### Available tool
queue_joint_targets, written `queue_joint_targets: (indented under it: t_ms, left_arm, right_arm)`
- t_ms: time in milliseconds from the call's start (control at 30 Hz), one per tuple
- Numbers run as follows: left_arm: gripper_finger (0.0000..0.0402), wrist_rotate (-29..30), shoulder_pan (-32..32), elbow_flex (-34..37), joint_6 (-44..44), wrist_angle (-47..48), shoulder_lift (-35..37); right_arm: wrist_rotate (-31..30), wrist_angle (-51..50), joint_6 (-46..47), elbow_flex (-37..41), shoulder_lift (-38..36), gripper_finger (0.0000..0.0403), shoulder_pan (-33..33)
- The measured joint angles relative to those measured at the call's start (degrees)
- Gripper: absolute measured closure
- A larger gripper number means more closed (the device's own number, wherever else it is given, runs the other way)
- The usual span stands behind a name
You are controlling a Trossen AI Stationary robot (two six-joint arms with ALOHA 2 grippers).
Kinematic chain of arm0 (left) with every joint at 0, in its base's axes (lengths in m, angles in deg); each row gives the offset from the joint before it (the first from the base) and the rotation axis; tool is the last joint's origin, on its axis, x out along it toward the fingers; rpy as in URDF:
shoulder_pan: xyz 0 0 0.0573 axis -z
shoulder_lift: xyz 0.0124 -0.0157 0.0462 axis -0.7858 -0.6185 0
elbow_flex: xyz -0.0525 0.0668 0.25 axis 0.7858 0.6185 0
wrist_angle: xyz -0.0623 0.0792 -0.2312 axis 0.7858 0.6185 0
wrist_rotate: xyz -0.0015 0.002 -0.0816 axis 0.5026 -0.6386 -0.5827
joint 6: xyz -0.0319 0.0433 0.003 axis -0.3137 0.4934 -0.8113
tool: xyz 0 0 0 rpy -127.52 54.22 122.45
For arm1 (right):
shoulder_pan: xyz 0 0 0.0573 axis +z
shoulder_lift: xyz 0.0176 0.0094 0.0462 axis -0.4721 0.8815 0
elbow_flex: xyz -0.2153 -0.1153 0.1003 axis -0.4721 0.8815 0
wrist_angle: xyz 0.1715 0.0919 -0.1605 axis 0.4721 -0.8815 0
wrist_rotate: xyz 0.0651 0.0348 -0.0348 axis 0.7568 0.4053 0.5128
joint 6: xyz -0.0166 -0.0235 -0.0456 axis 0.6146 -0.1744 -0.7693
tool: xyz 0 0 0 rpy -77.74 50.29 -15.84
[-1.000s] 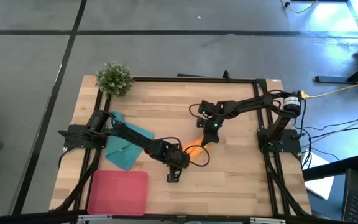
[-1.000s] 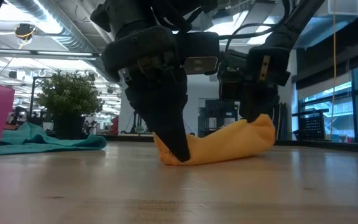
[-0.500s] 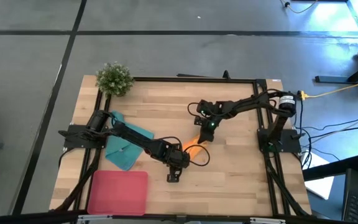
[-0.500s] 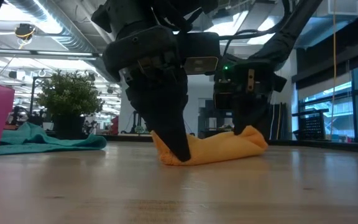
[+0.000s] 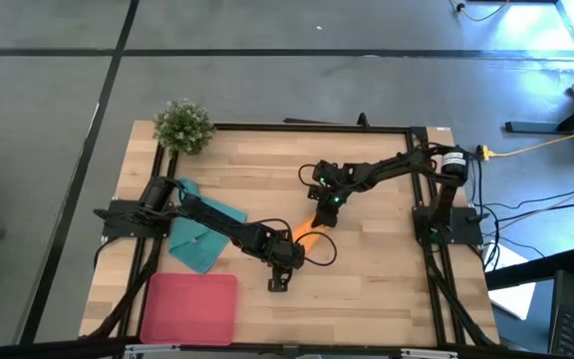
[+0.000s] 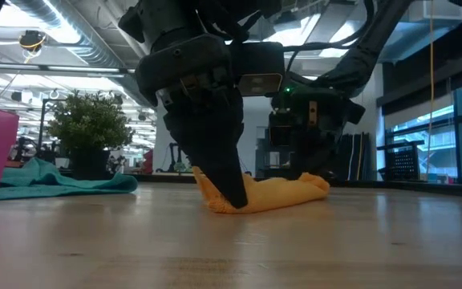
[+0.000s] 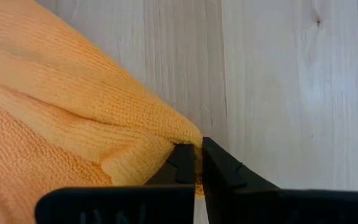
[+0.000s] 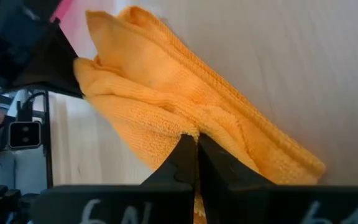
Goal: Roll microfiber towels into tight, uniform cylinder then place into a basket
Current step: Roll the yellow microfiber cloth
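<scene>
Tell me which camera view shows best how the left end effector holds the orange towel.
The left wrist view: the left end effector is shut on the orange towel at its corner. The low view shows the fingers pinning it from the side; the high view barely shows it.

A "6" on each right tool finger.

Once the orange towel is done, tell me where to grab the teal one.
Take the teal towel by its bare corner nearest the pink basket, coming straight down with the left pincer. It lies flat and rumpled, and the left arm crosses its far part.
</scene>
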Motion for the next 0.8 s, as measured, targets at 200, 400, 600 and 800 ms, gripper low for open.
queue_joint_targets:
  t_ms: [200,400,600,800]
  left_arm:
    - [0.0401,-0.02,-0.02,-0.24,-0.09,0.62,0.89]
    - [0.0401,-0.43,-0.48,-3.04,-1.12,5.26,3.17]
    - [0.0401,-1.76,-2.34,-6.35,-6.35,11.34,3.76]
    - [0.0401,-3.68,-4.08,-6.58,-11.76,11.05,3.8]
  right_arm:
    - [0.18,0.28,-0.17,0.0,0.65,0.0396,-0.01]
    - [0.14,0.54,-0.79,0.04,0.84,0.0396,0.01]
    - [-0.39,0.87,-2.03,0.09,0.92,0.0396,0.04]
    - [-1.95,0.84,-2.83,0.11,0.92,0.0396,0.08]
